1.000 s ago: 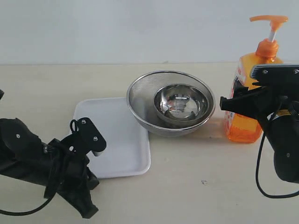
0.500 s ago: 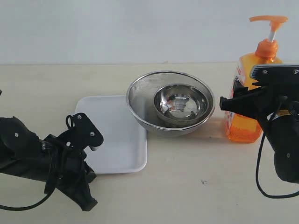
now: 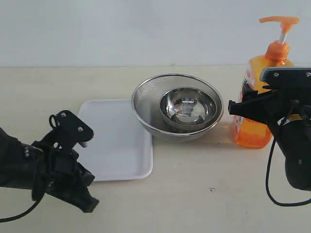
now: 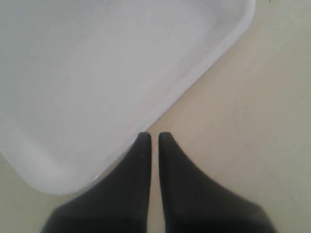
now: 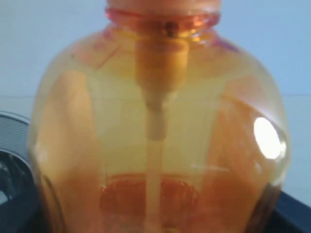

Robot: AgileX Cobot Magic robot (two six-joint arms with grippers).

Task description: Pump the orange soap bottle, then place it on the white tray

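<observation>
The left gripper has its jaws closed, the two black fingers pressed together with only a hairline between them and nothing in them. Their tips sit right at the rim of the white tray, over the table just outside the tray's edge. In the exterior view this arm lies low at about eight o'clock from the bowls.

The right gripper has its jaws spread wide around the orange soap bottle. In the wrist view the bottle fills the space between them, with a dark finger against each lower side, so it reads as a grip on the body. The bottle stands upright on the table at three o'clock from the bowls, and its pump head is raised on its white stem.

In the middle stands a steel mesh bowl with a smaller polished bowl nested inside. The tray lies flat at about eight o'clock from them, one corner reaching the mesh bowl's rim, well apart from the bottle.
</observation>
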